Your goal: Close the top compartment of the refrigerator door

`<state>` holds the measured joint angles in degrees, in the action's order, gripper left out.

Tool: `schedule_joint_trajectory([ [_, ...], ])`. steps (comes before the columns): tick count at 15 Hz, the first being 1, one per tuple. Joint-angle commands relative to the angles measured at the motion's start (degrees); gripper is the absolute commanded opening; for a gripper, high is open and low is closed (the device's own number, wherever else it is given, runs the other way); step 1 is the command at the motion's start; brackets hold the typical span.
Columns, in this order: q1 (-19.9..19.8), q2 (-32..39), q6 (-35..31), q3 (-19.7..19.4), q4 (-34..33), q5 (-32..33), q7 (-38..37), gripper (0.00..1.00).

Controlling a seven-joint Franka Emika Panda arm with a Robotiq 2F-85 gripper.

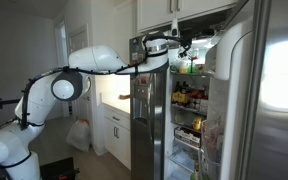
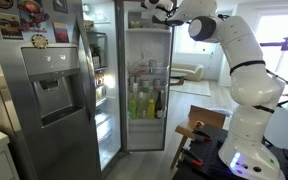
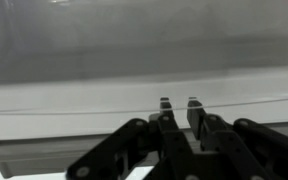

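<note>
The refrigerator (image 1: pixel 189 100) has a brightly lit interior with colourful food; the lit shelves also show in an exterior view (image 2: pixel 102 90). The narrow steel refrigerator door (image 1: pixel 149 110) carries magnets and a dispenser on its outer face (image 2: pixel 44 90). The wide door with the white liner (image 1: pixel 236 90) stands open, with bottles on its inner shelves (image 2: pixel 147 100). My gripper (image 1: pixel 174 40) is high up, at the top of that open door's inner side (image 2: pixel 156 8). In the wrist view its fingers (image 3: pixel 180 103) are nearly together with nothing between them. They face a pale panel with a horizontal edge (image 3: pixel 74 108).
White base cabinets (image 1: pixel 114 125) and a white bag (image 1: pixel 77 135) on the floor lie behind the arm. Upper cabinets (image 1: pixel 174 10) hang just above the fridge. A wooden stand (image 2: pixel 194 132) is by the robot base, and a sofa (image 2: pixel 189 72) is farther back.
</note>
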<state>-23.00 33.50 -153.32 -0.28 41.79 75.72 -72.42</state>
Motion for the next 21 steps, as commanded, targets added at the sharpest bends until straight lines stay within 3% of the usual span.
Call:
schedule_joint_trajectory([
  [1, -0.05, -0.52, 1.85, 1.66, 0.17, -3.0, 5.06, 0.0],
  [9, -1.25, -1.65, 5.3, 8.33, 1.45, -15.77, 20.88, 0.0],
  [21, -1.86, -2.02, 20.56, 13.68, -1.36, -28.57, 35.04, 0.0],
])
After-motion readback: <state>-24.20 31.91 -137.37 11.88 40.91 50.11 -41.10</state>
